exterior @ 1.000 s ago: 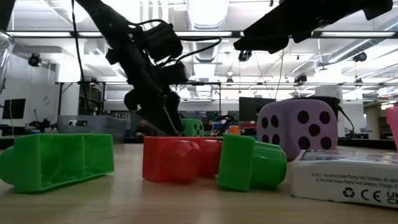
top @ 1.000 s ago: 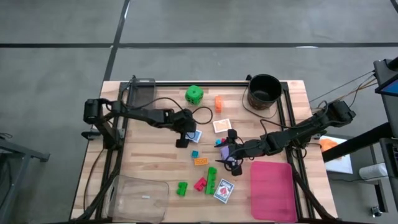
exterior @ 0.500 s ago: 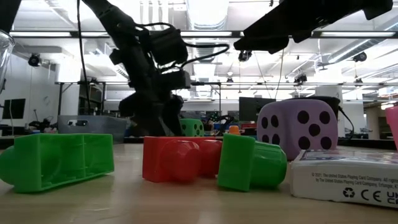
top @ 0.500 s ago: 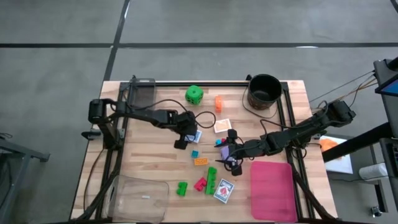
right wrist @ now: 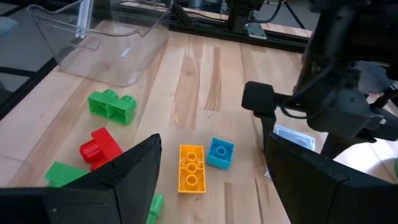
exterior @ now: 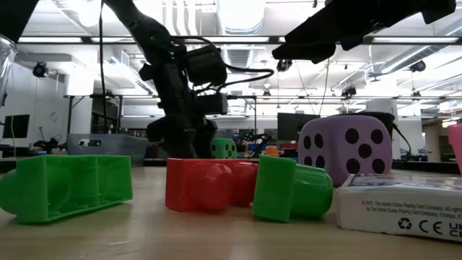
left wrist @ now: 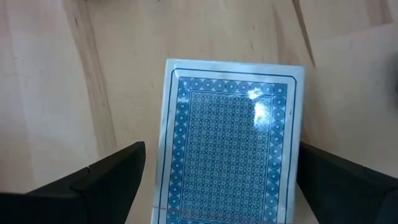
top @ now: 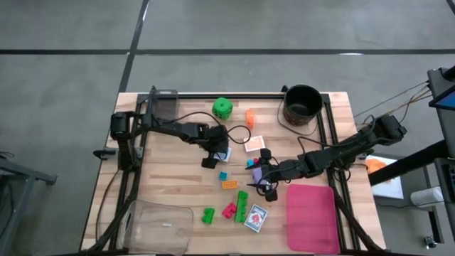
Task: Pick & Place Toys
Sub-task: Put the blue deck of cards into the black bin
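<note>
A card pack with a blue patterned back (left wrist: pixel 233 143) lies flat on the table near its middle (top: pixel 225 154). My left gripper (left wrist: pixel 221 149) is open right above it, one finger on either side; I cannot see them touch it. My right gripper (right wrist: pixel 212 140) is open and empty above the table's middle right (top: pixel 257 181), with an orange brick (right wrist: pixel 191 168) and a teal brick (right wrist: pixel 219 153) ahead of it. A purple dotted die (exterior: pixel 345 148) sits by it. Green (top: pixel 207 215) and red (top: pixel 229 210) bricks lie toward the near edge.
A black bucket (top: pixel 302 104) stands at the far right. A pink tray (top: pixel 311 217) lies at the near right and a clear plastic container (top: pixel 158 227) at the near left. A green die (top: pixel 222 108), an orange brick (top: pixel 249 118) and two more card packs (top: pixel 254 144) (top: pixel 256 218) lie about.
My left gripper has gone a little toward the table's right edge and has come down over the blue card pack, its fingers turning more upright. My right arm has kept still.
</note>
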Controlling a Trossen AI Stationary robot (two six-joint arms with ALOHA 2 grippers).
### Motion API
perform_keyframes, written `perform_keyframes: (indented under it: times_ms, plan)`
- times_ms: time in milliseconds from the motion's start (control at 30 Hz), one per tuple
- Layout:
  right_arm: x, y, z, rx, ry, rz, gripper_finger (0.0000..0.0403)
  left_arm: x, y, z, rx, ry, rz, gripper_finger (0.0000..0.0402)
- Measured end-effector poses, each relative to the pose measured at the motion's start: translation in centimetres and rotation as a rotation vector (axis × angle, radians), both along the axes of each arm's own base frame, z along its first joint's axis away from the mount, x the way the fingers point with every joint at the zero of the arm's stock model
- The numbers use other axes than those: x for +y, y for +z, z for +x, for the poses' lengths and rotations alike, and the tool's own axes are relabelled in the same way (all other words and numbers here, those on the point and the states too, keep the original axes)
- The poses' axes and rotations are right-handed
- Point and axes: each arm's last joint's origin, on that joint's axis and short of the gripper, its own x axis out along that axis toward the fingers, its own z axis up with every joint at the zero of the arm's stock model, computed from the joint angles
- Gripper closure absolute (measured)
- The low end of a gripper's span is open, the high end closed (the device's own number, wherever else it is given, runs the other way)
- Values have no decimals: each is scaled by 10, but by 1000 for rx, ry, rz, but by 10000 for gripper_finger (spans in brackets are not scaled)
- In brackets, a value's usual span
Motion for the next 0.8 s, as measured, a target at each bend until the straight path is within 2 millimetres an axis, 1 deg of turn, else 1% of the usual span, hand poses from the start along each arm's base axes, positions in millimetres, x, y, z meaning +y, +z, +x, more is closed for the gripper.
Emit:
perform_keyframes:
  times_ms: [67,133,300,700,800]
  plan:
    - [0,0,0,1,0,0,121,0,-1,-1,3,6,-3,9]
    - [0,0,0,2,0,-1,121,0,1,-1,4,28,-11,26]
    - [0,0,0,2,0,-1,121,-1,1,-2,10,37,-13,103]
    - [0,0,0,2,0,-1,121,-1,0,-3,21,48,-13,104]
    - [0,0,0,2,0,-1,121,-1,5,-5,10,65,-15,104]
